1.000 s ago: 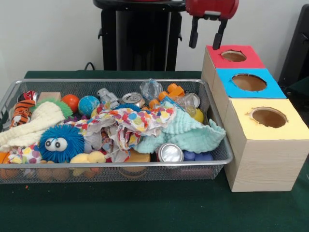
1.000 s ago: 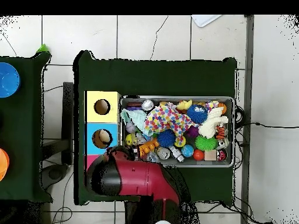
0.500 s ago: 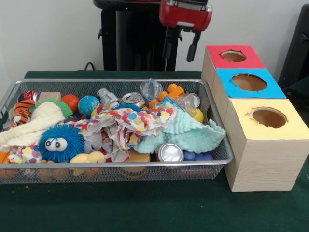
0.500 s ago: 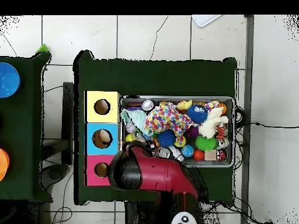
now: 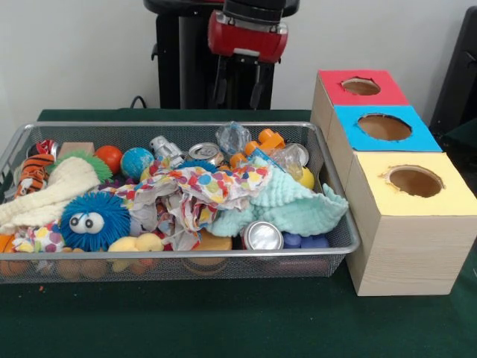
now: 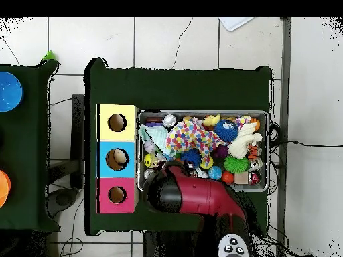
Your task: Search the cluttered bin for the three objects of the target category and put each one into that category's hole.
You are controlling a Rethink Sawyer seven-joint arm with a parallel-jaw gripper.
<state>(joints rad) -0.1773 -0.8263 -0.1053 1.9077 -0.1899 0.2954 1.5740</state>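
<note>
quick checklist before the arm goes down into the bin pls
1. Gripper empty: ok, nothing hangs between the open jaws.
2. Gripper over the grey wire mesh bin, not the boxes: ok, it hangs above the far rim.
3. Items below it exposed: ok, the silver drink can and crumpled clear plastic piece lie uncovered.
4. Buried items reachable: not ok, the polka-dot cloth and mint green towel cover the middle.
5. Holes in the red-topped, blue-topped and yellow-topped boxes unobstructed: ok.
6. Target category: cannot tell.
</note>
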